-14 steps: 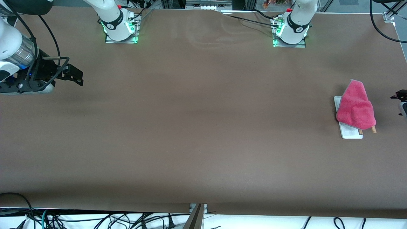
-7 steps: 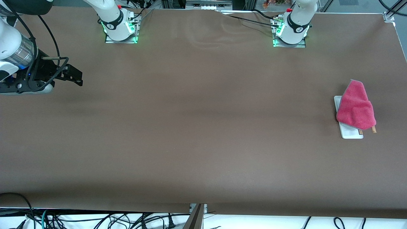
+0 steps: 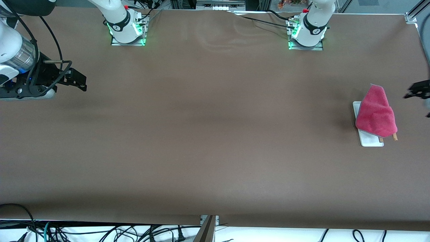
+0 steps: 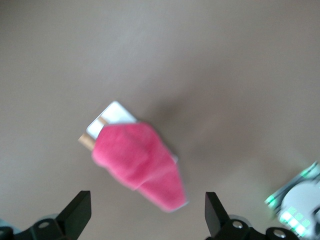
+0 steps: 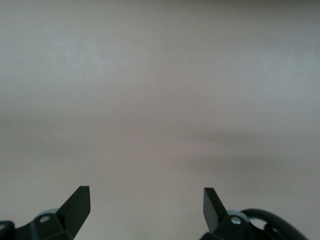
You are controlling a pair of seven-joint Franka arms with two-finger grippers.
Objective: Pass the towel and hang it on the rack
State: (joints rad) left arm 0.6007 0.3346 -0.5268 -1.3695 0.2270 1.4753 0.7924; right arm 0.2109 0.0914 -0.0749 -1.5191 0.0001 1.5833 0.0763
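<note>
The towel (image 3: 376, 112), pink face outward with a pale grey edge, lies draped over the rack at the left arm's end of the table. Of the rack, the white base (image 3: 371, 141) and a brown rod end (image 3: 395, 136) show below the cloth. My left gripper (image 3: 417, 102) hangs open and empty beside the towel, at the table's end. In the left wrist view the towel (image 4: 140, 162) and rack base (image 4: 112, 114) lie apart from the left gripper (image 4: 147, 210). My right gripper (image 3: 80, 82) waits open and empty over bare table at the right arm's end; the right gripper (image 5: 146, 205) holds nothing.
Both arm bases (image 3: 127, 32) (image 3: 307, 33) stand with green lights along the table edge farthest from the front camera. The left arm's base (image 4: 300, 212) also shows in the left wrist view. Cables (image 3: 100, 233) hang below the table's near edge.
The left gripper, out of the front view half a second ago, now shows again at the table's end beside the towel. The towel, the rack and the right arm have not moved.
</note>
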